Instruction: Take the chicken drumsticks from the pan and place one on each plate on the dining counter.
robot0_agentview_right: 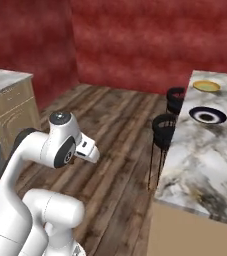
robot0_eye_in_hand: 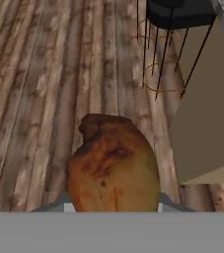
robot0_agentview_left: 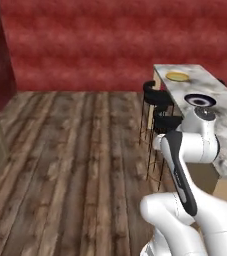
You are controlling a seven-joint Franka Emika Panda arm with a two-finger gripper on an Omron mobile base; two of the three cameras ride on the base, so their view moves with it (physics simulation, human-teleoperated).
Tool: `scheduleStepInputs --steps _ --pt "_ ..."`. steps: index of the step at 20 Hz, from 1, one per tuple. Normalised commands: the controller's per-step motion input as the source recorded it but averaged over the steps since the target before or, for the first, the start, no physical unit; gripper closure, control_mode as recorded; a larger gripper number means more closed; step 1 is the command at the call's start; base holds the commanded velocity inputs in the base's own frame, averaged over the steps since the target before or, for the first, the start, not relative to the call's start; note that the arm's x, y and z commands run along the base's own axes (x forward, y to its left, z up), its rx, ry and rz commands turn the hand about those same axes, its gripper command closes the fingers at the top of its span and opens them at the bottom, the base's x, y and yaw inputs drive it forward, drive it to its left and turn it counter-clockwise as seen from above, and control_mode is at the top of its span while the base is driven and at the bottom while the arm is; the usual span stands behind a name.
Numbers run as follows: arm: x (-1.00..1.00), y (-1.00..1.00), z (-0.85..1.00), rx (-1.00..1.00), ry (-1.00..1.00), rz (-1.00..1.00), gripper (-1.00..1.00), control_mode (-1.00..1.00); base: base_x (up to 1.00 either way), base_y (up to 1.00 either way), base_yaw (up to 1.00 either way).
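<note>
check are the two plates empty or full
Both empty. The yellow plate and the dark plate lie bare on the counter.

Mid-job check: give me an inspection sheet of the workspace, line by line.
Surface: dining counter, marble top, to the robot's right; wood plank floor below.
Job's things: yellow-rimmed plate at the far end of the counter, dark-rimmed plate nearer, both without food. One chicken drumstick sits in the end effector, over the floor beside the counter's base.
Clutter: nothing seen on the counter besides the plates.
Grippers: end effector closed around the drumstick; fingertips mostly hidden by it.
Cables: nothing seen.
Surroundings: black bar stools along the counter, red wall, cabinet with marble top at left.
</note>
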Motion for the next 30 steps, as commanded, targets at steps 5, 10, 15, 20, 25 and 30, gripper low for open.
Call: scheduleStepInputs --steps 5,10,15,20,25,30 --pt "0.0 0.0 0.0 0.0 0.0 0.0 1.0 1.0 0.79 0.52 -0.65" --pt "0.0 0.0 0.0 0.0 0.0 0.0 1.0 1.0 0.79 0.52 -0.65" --pt "0.0 0.0 0.0 0.0 0.0 0.0 1.0 1.0 0.77 0.58 -0.6" --pt "0.0 0.0 0.0 0.0 0.0 0.0 1.0 1.0 0.68 0.57 -0.67" --pt "0.0 0.0 0.0 0.0 0.0 0.0 1.0 1.0 0.62 0.59 -0.67" --pt "0.0 0.0 0.0 0.0 0.0 0.0 1.0 1.0 0.4 0.73 -0.56"
